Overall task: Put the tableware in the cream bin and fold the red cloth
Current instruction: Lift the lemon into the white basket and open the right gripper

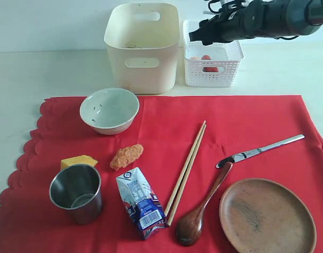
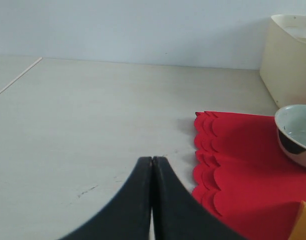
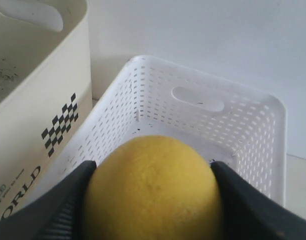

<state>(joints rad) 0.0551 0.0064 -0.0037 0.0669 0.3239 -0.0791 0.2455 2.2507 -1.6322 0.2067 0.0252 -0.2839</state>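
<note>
The red cloth (image 1: 246,126) lies flat with the white speckled bowl (image 1: 109,110), steel cup (image 1: 77,193), wooden chopsticks (image 1: 186,171), steel knife (image 1: 262,150), dark wooden spoon (image 1: 201,211) and round brown plate (image 1: 267,216) on it. Behind it stands the cream bin (image 1: 143,47). My right gripper (image 3: 153,172) is shut on a yellow lemon (image 3: 153,190), held above the white lattice basket (image 3: 203,130); its arm (image 1: 256,18) reaches in from the upper right. My left gripper (image 2: 152,161) is shut and empty over bare table beside the cloth's scalloped edge (image 2: 205,165).
A cheese wedge (image 1: 78,161), a fried nugget (image 1: 126,156) and a milk carton (image 1: 141,202) also lie on the cloth. The white lattice basket (image 1: 211,63) holds red items. Bare table stretches left of the cloth.
</note>
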